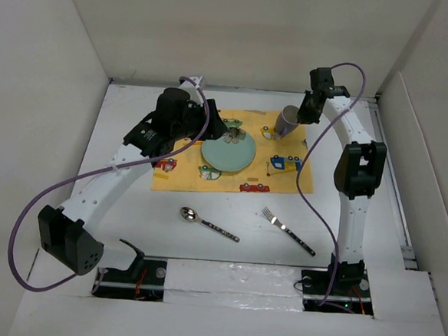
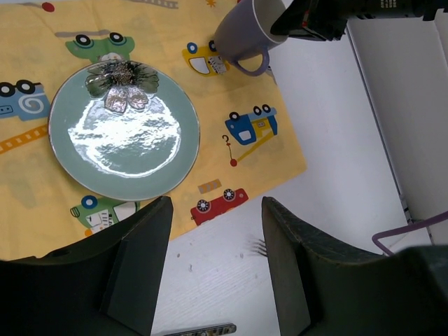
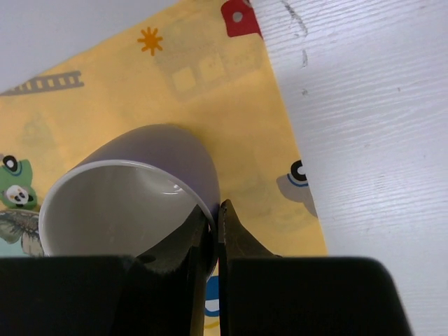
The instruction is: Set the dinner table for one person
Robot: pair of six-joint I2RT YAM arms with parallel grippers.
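Dinner table (image 1: 129, 207): flat matte white rectangle, walled in white. Yellow car-print cloth mat (image 1: 188, 179) lies flat toward the far edge, roughly centred. On the mat's middle sits a round glossy teal plate (image 2: 126, 140), empty except for a clear glassy flower-shaped piece (image 2: 120, 82) at its far rim. Lavender mug (image 3: 133, 189) is over the mat's far right corner, tilted, its white inside empty; contact with the mat cannot be told. Right gripper (image 3: 215, 210) is pinched narrow on the mug's rim wall. Left gripper (image 2: 213, 245) has jaws wide with nothing between, above the mat's far left part beside the plate. Spoon (image 1: 205, 222) and fork (image 1: 287, 230), both metal with dark patterned handles, lie on bare table near the front edge, well apart.
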